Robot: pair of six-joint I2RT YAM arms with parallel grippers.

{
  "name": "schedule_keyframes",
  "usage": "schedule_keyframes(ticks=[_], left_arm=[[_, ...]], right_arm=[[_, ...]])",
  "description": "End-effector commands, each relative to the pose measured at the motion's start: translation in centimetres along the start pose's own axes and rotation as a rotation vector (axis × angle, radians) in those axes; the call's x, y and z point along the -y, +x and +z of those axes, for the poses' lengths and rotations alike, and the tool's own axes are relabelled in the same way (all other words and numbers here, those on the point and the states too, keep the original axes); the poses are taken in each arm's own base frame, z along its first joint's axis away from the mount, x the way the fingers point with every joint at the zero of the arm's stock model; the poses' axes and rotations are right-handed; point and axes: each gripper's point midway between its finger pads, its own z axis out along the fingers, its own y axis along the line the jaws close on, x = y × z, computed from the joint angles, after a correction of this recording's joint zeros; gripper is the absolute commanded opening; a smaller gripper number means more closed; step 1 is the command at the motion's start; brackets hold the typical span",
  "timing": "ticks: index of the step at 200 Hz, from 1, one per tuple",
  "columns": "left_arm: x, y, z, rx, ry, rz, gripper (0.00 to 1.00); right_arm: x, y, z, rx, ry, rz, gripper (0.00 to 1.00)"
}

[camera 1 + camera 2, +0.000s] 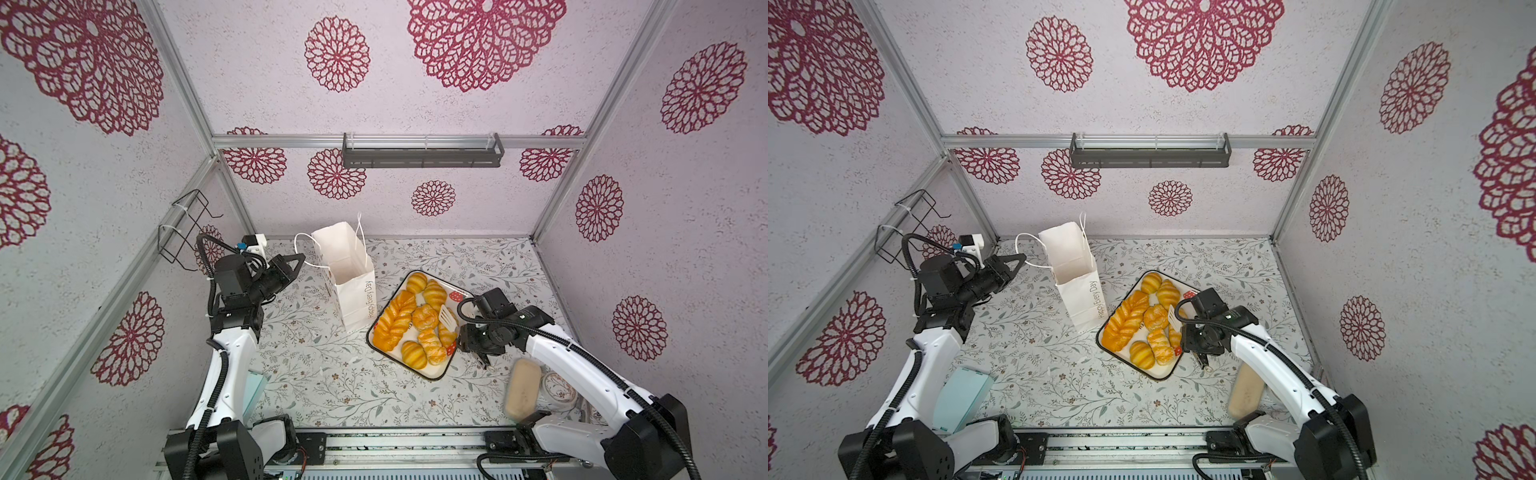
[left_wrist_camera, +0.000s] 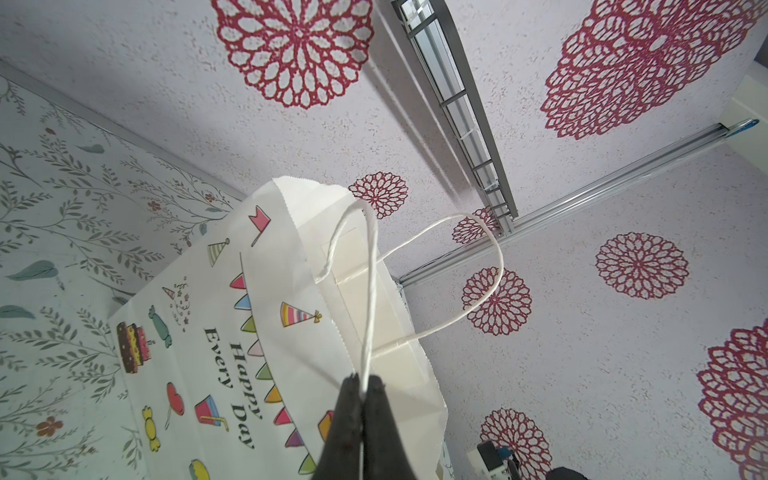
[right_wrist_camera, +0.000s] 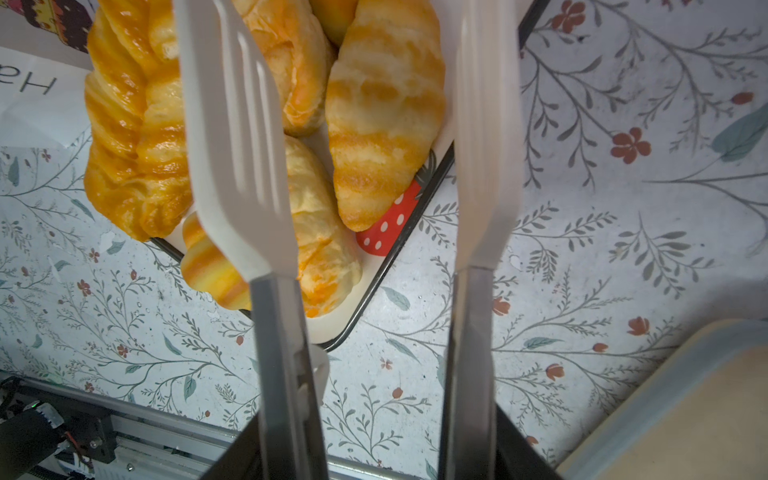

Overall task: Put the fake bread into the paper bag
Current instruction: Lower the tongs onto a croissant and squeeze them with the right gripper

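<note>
Lower right in a top view: pale block (image 1: 523,392) is lying beside the right arm. Right gripper (image 3: 376,457) is clamping the metal arms of the tongs (image 3: 239,166). Their white tips are standing apart over the tray (image 1: 434,372) edge, centre right. Fake bread (image 1: 424,316) is sitting on that tray, just right of the paper bag (image 1: 355,299), which is standing upright, mouth open, mid-frame. Left gripper (image 2: 365,380), jaws together, is pinching the bag's cord handle (image 2: 369,324) on the bag's left side. Grey shelf (image 1: 422,156) is hanging on the back wall.
</note>
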Motion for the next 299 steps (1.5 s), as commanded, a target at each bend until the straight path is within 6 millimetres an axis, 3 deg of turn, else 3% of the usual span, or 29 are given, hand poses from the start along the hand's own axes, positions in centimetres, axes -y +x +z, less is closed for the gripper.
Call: schedule_keyframes(ticks=[1,220,299], left_arm=[[0.9,-0.3,0.1,0.002,0.027,0.02,0.0],[0.1,-0.5,0.1,0.005,0.008,0.008,0.0],[0.0,-0.5,0.2,0.006,0.008,0.005,0.0]], right_arm=[[-0.2,-0.5,0.0,0.017,-0.015,0.01,0.6],[0.7,0.4,3.0,-0.049,-0.018,-0.01,0.57],[1.2,-0.5,2.1,-0.012,-0.003,-0.002,0.4]])
